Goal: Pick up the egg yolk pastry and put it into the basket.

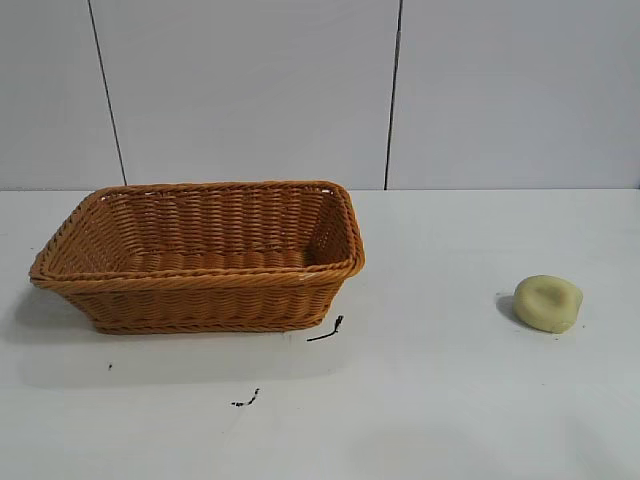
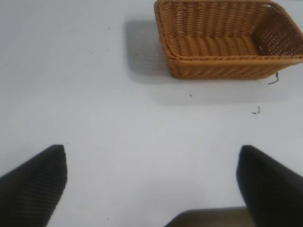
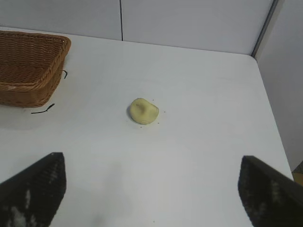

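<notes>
White tabletop (image 1: 450,400) runs back to a pale panelled wall (image 1: 250,90), and on it we find only a few things. We see the basket (image 1: 200,300), woven and orange-brown, standing upright on the left half of the exterior view, with nothing visible inside it. Just beside its near right corner lies a short dark scrap (image 1: 326,331), and a second, smaller scrap (image 1: 246,400) lies a little nearer the camera. We find the egg yolk pastry (image 1: 548,302) well apart from the basket, on the right side of the table, resting on the bare surface with its dent showing on top.

Neither arm shows in the exterior view. From the right wrist camera we look past the right gripper (image 3: 151,189), its fingers (image 3: 33,189) spread wide and holding nothing, with the pastry lying ahead of it and clear of both fingers. From the left wrist camera we see the left gripper (image 2: 151,184) spread wide too and empty, over bare table, with the basket farther off.
</notes>
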